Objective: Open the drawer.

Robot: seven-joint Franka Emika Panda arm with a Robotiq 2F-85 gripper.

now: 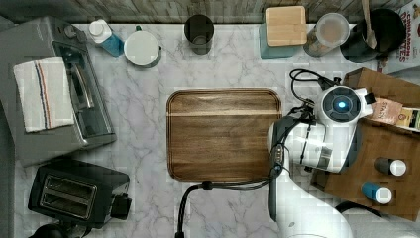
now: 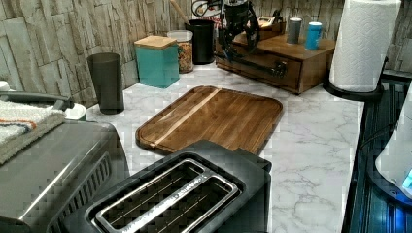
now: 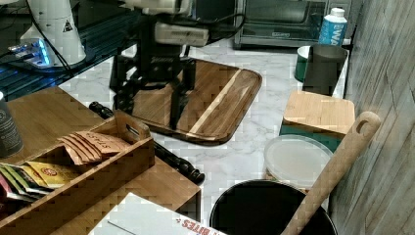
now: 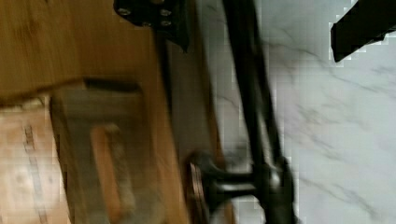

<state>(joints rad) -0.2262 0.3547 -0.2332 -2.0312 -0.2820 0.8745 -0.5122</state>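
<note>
The drawer is the brown front of a wooden box cabinet at the top view's right, and it looks flush with the cabinet. A long black bar handle runs across it. My gripper hangs open at the handle's end nearer the wall. In the wrist view one finger is over the wood side and the other finger is over the marble, with the bar between them. I cannot tell whether they touch it.
A rounded wooden serving tray lies mid-counter beside the cabinet. Two bottles and a tea-bag box sit on the cabinet top. A paper towel roll, teal canister, toaster and toaster oven ring the counter.
</note>
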